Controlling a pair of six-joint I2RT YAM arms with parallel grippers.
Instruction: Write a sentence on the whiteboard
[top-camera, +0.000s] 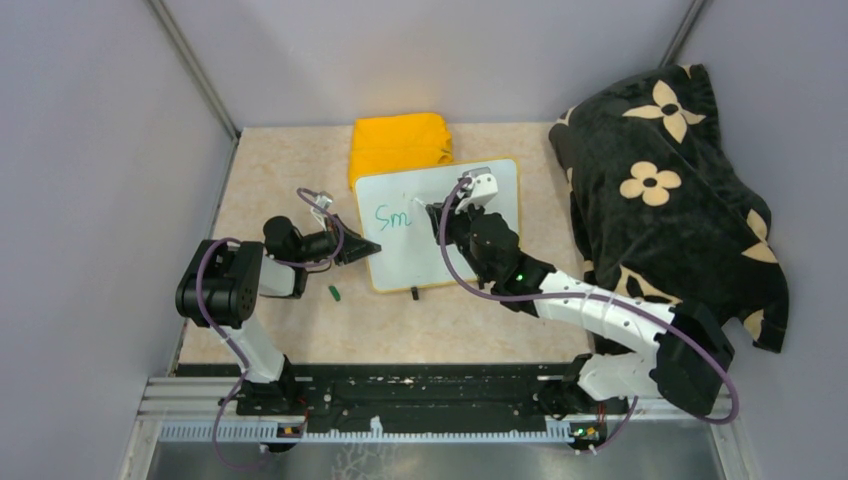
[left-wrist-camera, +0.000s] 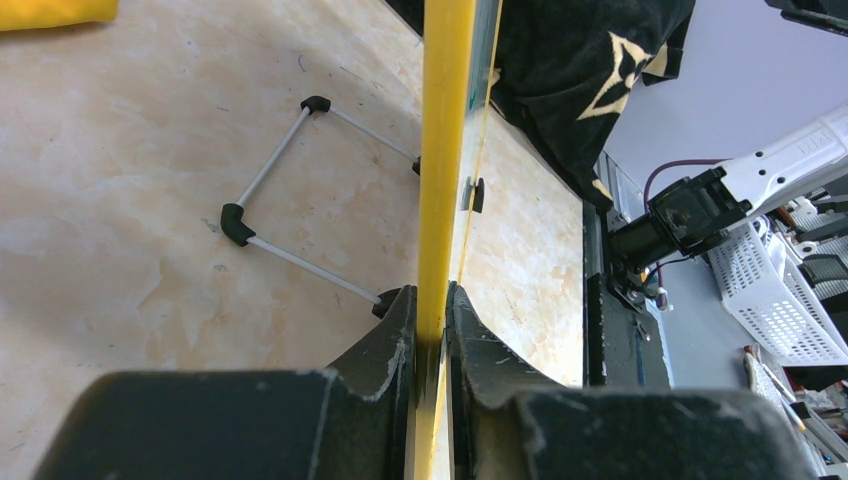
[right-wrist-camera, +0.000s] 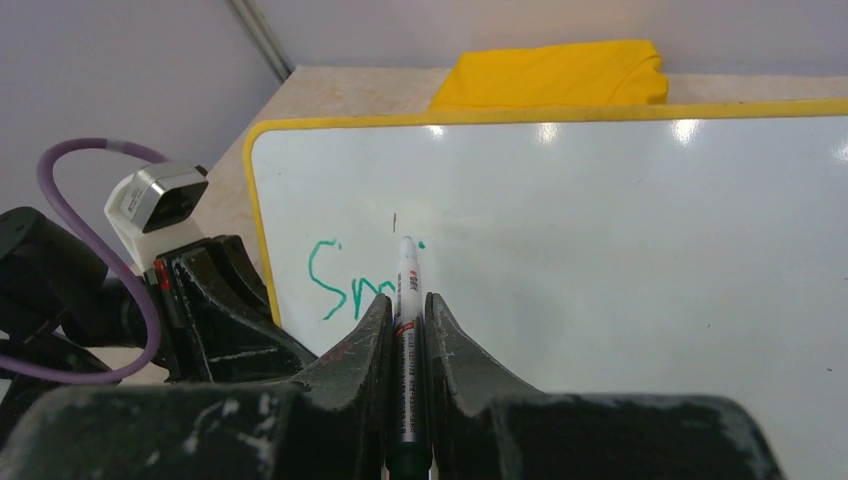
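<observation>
At the middle of the table, the right claw is closing tightly around a marker, which is lying lengthwise between its two dark fingers. The marker's tip is pointing away from the wrist and is hovering just off the whiteboard, just beside a small green dot. To the left of the tip, the sentence is showing only as the green letters "Sm", near the board's left edge.

On that left side, the left claw is pinching the whiteboard's thin yellow rim, its fingers pressing on either face of the board. In the left wrist view, a thin wire frame with black corner pieces is reaching from the board across the table.

A small green cap-like piece is lying on the table near the board's near left corner. A folded yellow cloth is lying at the board's far edge, with the board's corner overlapping it. A black fabric with cream flowers is heaping up on the table's right side, beyond the right arm.
</observation>
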